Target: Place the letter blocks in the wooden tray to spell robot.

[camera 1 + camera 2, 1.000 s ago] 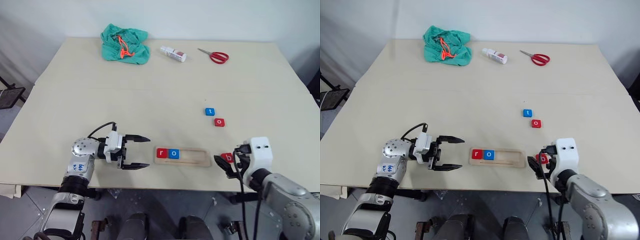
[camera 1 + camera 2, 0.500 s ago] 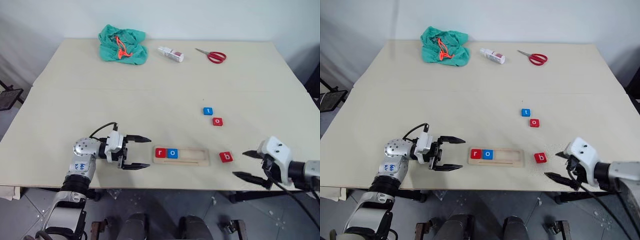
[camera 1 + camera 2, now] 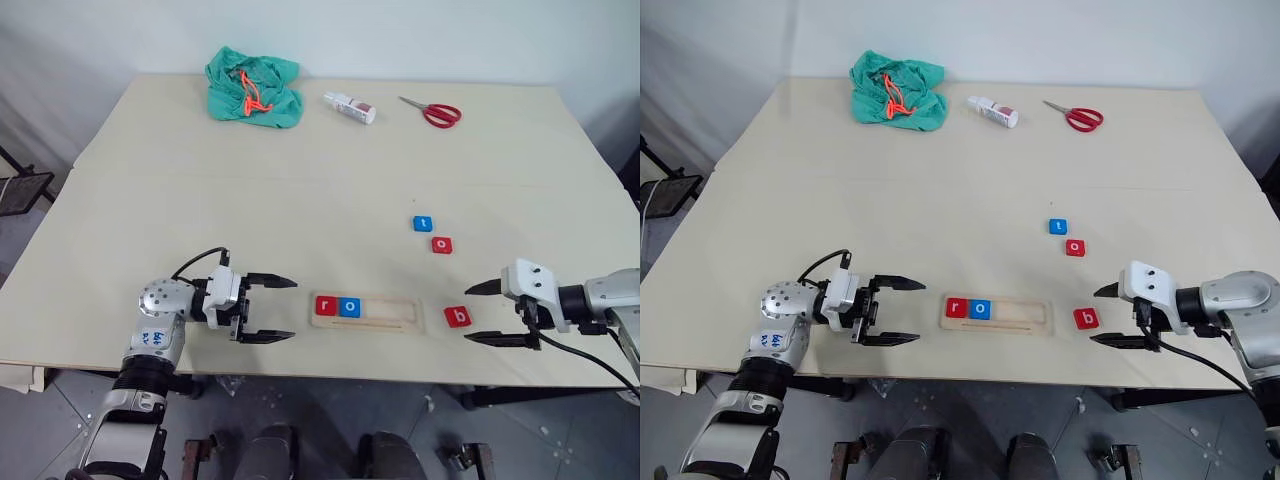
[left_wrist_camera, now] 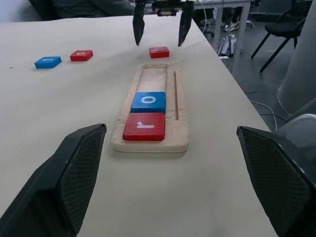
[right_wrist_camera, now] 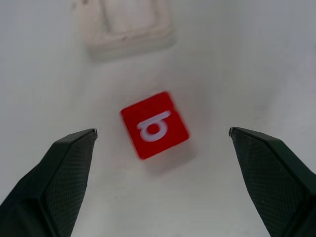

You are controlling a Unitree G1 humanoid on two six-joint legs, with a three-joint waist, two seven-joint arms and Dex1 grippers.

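The wooden tray [image 3: 368,312] lies near the table's front edge, holding a red r block [image 3: 325,306] and a blue o block [image 3: 349,307] at its left end. Just right of the tray, a red b block [image 3: 457,317] lies flat on the table. Farther back lie a blue t block [image 3: 424,223] and a red o block [image 3: 442,245]. My right gripper [image 3: 481,313] stands open just right of the b block, pointing at it, nothing between its fingers. Left of the tray, my left gripper [image 3: 280,310] is open and empty, pointing along the tray.
At the table's back lie a crumpled green cloth [image 3: 252,87], a small white bottle [image 3: 349,106] and red-handled scissors [image 3: 432,111]. The tray and both grippers sit close to the table's front edge [image 3: 360,375].
My right arm swung out to the right and turned, uncovering the b block; its open gripper now faces the block from the right. The left gripper stayed put.
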